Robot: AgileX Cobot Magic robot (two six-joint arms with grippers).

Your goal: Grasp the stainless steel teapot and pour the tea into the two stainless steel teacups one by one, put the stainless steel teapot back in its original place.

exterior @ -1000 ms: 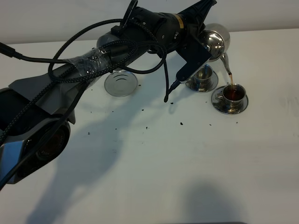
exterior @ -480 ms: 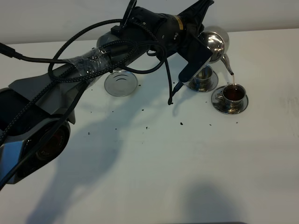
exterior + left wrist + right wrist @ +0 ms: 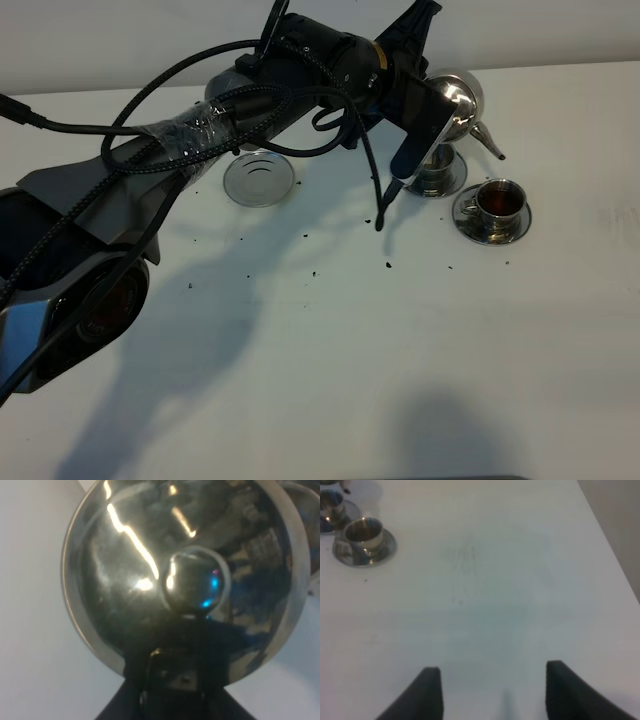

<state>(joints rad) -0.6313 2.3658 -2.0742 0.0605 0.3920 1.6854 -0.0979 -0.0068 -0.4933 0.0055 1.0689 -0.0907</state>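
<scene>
My left gripper (image 3: 432,90) is shut on the stainless steel teapot (image 3: 458,100) and holds it in the air at the back right, above the two stainless steel teacups. Its spout (image 3: 490,140) points down-right and nothing runs from it. The nearer-right teacup (image 3: 497,200) holds dark tea (image 3: 498,198) on its saucer (image 3: 470,228). The second teacup (image 3: 436,172) is partly hidden behind the arm. The round steel coaster (image 3: 258,178) lies bare at the back left. In the left wrist view the pot's lid (image 3: 125,570) and knob (image 3: 195,582) fill the frame above the gripper (image 3: 172,677). My right gripper (image 3: 492,692) is open and empty, over bare table.
Small dark specks (image 3: 388,265) dot the white table in front of the cups. The left arm and its cables (image 3: 200,120) stretch across the back left. The right wrist view shows the filled cup (image 3: 364,534) and the second cup (image 3: 330,505) far off, and the table's edge (image 3: 610,545).
The teapot has tipped back. The stream of tea into the right cup has stopped. The cup now holds tea.
</scene>
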